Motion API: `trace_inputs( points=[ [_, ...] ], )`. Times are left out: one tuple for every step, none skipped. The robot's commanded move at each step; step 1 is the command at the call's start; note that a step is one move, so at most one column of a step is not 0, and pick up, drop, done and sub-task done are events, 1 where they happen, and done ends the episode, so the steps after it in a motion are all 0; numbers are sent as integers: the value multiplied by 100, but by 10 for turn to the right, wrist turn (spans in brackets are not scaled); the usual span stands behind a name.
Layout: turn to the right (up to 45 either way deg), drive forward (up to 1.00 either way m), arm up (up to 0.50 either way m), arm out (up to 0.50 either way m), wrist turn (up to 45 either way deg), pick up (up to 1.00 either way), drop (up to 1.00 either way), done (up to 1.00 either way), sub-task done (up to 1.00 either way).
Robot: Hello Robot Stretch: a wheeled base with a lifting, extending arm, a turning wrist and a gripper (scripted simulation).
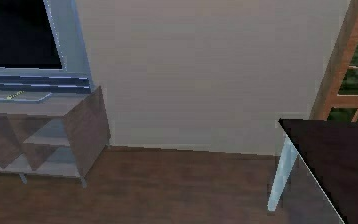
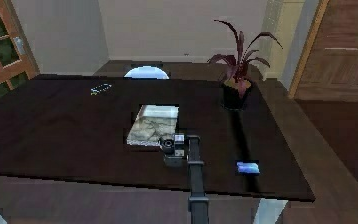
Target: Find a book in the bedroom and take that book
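table (image 2: pixel 57 130) top dark wood, matt, smooth; book (image 2: pixel 152 122) cover pale, printed paper look; floor (image 1: pixel 177 185) brown wood planks; tv stand (image 1: pixel 87 125) grey-brown wood; wall (image 1: pixel 197 70) plain, matt

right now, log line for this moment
end effector near book | hold: cannot tell | surface: dark table | nearby: potted plant

Dark square arm (image 2: pixel 197 185) bears white marked squares (image 2: pixel 179 139), dark pincer (image 2: pixel 168 151).
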Motion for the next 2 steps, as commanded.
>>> trace_inputs(
  points=[
    [0, 0, 0, 0, 0, 100, 0, 0, 0],
    [0, 0, 10, 0, 0, 0, 0, 0, 0]
  ],
)
